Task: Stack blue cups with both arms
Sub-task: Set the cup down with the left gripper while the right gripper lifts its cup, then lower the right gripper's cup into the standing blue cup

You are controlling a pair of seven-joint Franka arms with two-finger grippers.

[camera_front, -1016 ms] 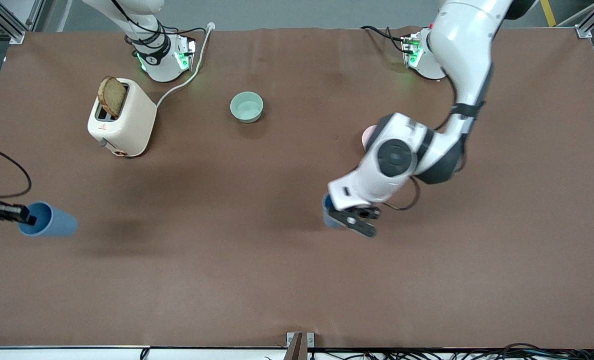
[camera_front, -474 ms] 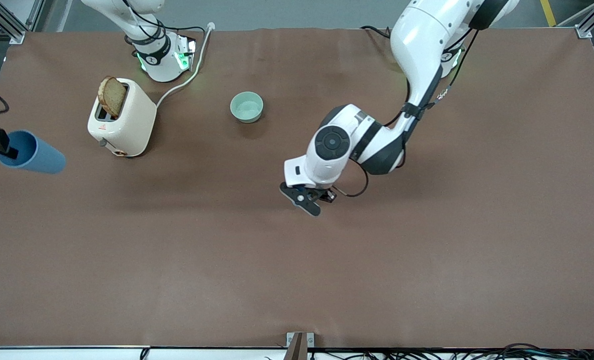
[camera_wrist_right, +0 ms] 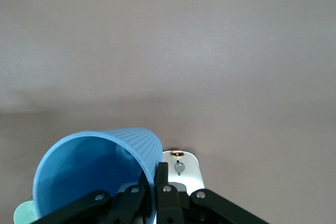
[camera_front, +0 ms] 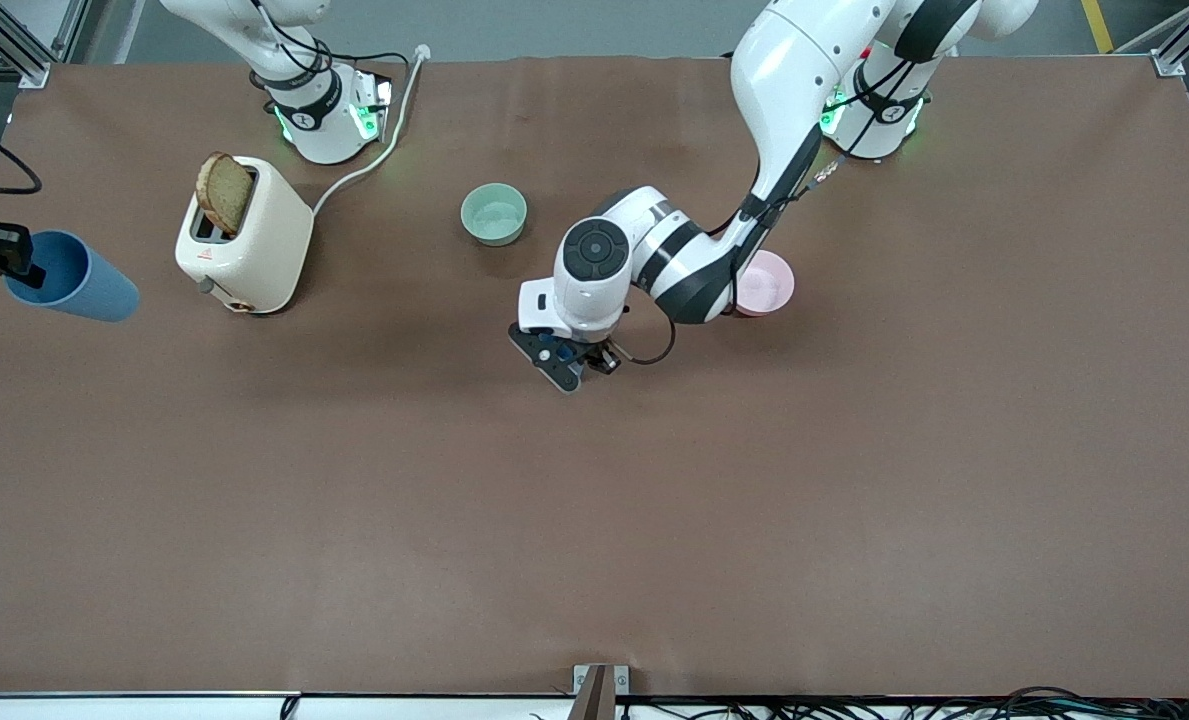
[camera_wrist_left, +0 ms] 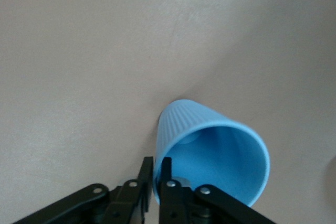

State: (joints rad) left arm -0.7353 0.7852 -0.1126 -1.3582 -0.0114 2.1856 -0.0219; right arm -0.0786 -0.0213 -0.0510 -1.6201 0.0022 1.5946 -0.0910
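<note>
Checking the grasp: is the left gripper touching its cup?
Touching. The left wrist view shows the left gripper pinching the rim of its blue cup.

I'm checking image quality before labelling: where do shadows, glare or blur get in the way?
Front view: sharp, soft light, faint shadows on the table, green glow at the arm bases. Left wrist view: the blue cup in the left gripper is clear, the tabletop looks washed out. Right wrist view: the cup in the right gripper is clear, the toaster slightly soft.

Even, bright overhead light; soft shadows; sharp, glare-free views.
</note>
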